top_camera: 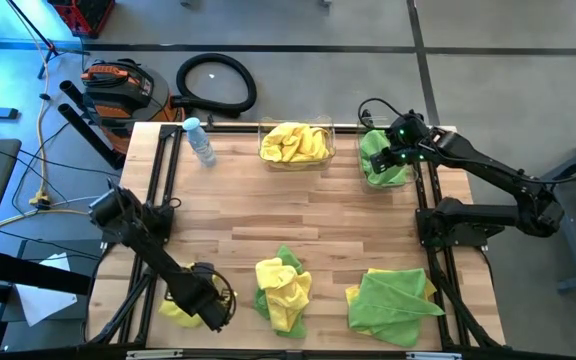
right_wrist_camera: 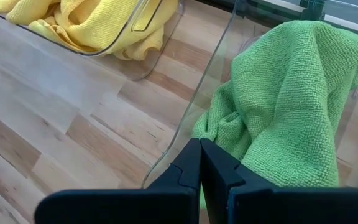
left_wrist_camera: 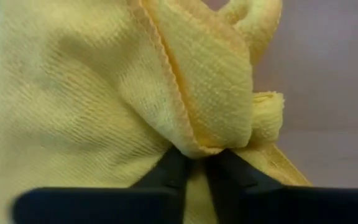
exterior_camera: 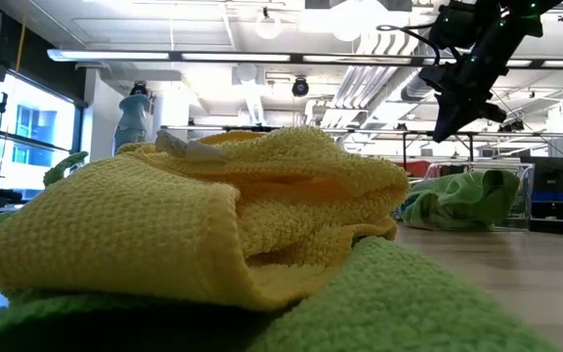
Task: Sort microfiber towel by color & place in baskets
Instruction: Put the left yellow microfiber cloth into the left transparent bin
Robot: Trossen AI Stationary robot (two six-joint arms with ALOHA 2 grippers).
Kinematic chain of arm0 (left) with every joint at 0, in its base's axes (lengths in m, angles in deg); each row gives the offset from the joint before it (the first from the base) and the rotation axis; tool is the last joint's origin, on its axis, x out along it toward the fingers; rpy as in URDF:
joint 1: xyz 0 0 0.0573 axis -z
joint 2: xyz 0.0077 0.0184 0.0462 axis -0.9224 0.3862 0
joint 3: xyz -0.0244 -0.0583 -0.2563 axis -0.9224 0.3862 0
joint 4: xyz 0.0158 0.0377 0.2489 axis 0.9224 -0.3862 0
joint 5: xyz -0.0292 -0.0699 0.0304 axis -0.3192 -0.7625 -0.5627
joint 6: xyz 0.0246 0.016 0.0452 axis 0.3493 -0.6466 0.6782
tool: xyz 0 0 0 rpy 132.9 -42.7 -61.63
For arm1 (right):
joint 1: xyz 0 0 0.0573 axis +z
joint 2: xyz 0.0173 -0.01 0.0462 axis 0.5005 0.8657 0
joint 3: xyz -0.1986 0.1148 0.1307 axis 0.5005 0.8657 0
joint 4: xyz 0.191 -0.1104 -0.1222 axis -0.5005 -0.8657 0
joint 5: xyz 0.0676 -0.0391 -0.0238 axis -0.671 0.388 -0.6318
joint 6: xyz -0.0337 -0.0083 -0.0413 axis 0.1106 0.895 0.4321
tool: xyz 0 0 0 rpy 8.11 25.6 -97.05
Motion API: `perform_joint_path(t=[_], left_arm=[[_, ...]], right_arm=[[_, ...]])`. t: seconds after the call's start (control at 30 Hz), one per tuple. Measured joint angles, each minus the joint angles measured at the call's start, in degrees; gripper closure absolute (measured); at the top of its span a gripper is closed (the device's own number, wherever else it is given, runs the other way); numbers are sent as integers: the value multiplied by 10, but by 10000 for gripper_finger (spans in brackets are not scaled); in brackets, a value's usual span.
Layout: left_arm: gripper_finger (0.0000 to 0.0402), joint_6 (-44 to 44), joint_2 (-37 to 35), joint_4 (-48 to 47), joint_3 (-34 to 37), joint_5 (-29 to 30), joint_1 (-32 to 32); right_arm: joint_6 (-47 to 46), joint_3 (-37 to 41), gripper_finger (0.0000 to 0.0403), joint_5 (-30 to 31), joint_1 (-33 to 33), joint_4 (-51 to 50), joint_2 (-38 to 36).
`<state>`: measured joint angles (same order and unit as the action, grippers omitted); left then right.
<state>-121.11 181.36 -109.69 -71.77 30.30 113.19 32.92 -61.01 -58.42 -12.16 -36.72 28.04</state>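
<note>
A crumpled yellow towel (top_camera: 175,312) lies at the table's near left corner, and my left gripper (top_camera: 208,305) stands over it, shut on it; the cloth (left_wrist_camera: 73,93) fills the left wrist view. My right gripper (right_wrist_camera: 201,163) hangs shut and empty above the near rim of the narrower clear basket (top_camera: 383,160), which holds a green towel (right_wrist_camera: 291,93). The wider basket (top_camera: 296,145) at the far middle holds yellow towels. A yellow and green pile (top_camera: 283,292) and a mostly green pile (top_camera: 393,305) lie near the front edge. My left gripper pinches a raised fold of the yellow towel (left_wrist_camera: 199,148) between its two fingers (left_wrist_camera: 166,175). The fingers come from above, pointing down. The rest of the towel lies crumpled on the table around them, slack.
A clear water bottle with a blue cap (top_camera: 200,140) lies at the far left of the table. Bare wood (top_camera: 298,215) stretches between the baskets and the piles. In the low view the yellow-on-green pile (exterior_camera: 213,225) fills the foreground.
</note>
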Motion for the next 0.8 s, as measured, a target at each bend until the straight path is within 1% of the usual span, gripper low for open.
perform_joint_path(t=[0.07,0.13,0.27,0.33,0.43,0.53,0.6,0.7,0.8], left_arm=[[391,27,-14,-19,10,19,-10],[391,59,-30,-54,14,54,-24],[399,153,-96,-130,12,101,-69],[399,205,-137,-159,13,143,-99],[400,289,-205,-177,12,223,-155],[401,403,-270,-176,11,287,-226],[401,497,-301,-166,3,311,-281],[401,673,-328,-128,-25,320,-374],[401,850,-328,-61,-66,317,-460]], right_arm=[[0,0,402,-4,3,0,0],[1,0,402,-9,9,0,0],[0,0,402,-12,30,0,0],[0,0,402,-12,39,2,0],[-18,0,402,-11,50,14,0],[-37,0,402,6,60,22,0],[-55,0,402,22,67,24,0],[-80,0,402,38,76,28,0],[-97,0,402,42,84,28,0]])
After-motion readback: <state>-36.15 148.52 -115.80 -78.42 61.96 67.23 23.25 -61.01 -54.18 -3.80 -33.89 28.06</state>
